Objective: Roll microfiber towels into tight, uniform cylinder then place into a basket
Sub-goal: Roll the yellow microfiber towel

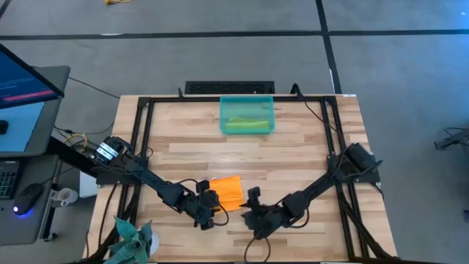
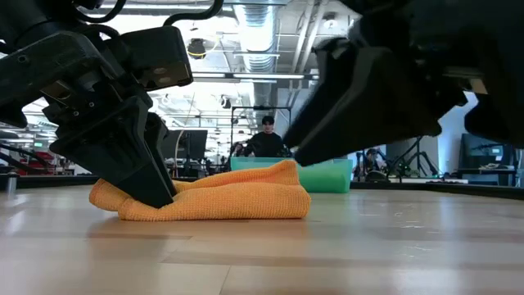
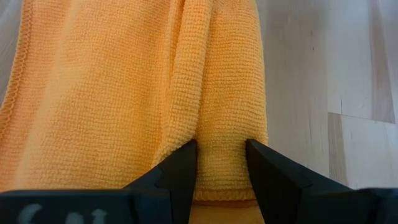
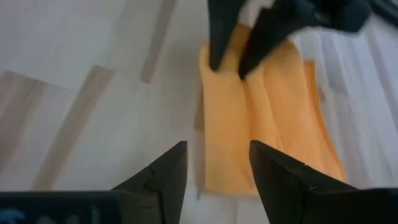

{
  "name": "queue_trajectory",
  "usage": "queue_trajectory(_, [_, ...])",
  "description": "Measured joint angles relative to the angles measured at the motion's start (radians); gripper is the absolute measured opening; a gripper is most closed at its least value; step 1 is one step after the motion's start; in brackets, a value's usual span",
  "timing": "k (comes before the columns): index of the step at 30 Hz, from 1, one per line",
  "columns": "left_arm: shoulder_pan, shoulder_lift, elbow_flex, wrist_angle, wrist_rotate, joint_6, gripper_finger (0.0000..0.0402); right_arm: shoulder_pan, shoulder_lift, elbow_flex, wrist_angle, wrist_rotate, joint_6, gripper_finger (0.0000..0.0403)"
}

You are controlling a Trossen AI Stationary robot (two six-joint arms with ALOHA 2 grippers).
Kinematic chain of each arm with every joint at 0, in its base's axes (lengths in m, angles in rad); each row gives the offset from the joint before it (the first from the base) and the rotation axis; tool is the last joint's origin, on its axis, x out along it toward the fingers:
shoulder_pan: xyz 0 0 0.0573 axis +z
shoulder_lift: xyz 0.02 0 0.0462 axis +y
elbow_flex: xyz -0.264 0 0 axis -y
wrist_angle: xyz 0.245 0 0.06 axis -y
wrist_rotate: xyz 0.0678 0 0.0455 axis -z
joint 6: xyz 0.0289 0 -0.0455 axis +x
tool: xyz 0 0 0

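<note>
Two arms work at the table's near edge. The left gripper [image 1: 207, 207] rests with parted jaws on the edge of the orange towel [image 1: 227, 192], which lies loosely bunched on the wood. Just right of the towel, the right gripper [image 1: 251, 207] hovers with jaws apart, holding nothing. Farther back, the basket [image 1: 247, 103] holds the rolled green towel [image 1: 246, 125].

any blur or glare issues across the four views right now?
Right wrist view: motion-smeared, the orange towel and left gripper soft-edged. Left wrist view: sharp, towel weave crisp. Low view: both arms loom as near-black silhouettes against bright ceiling lights, the basket half hidden behind the towel. High view: evenly lit, no glare on the table.
</note>
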Motion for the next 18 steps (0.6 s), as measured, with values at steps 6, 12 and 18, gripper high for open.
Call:
queue_trajectory(6, [0.000,0.000,0.000,0.001,-0.001,0.005,0.0137,-0.007,0.058,0.052,-0.009,0.014,-0.054,0.0196])
queue_trajectory(12, [0.000,0.000,-0.001,0.002,0.000,0.006,0.0137,-0.055,0.056,0.046,-0.023,0.000,0.009,0.0196])
queue_trajectory(18, [0.000,0.000,-0.001,0.002,0.000,0.008,0.0137,-0.084,0.056,0.046,-0.030,-0.101,0.033,0.0196])
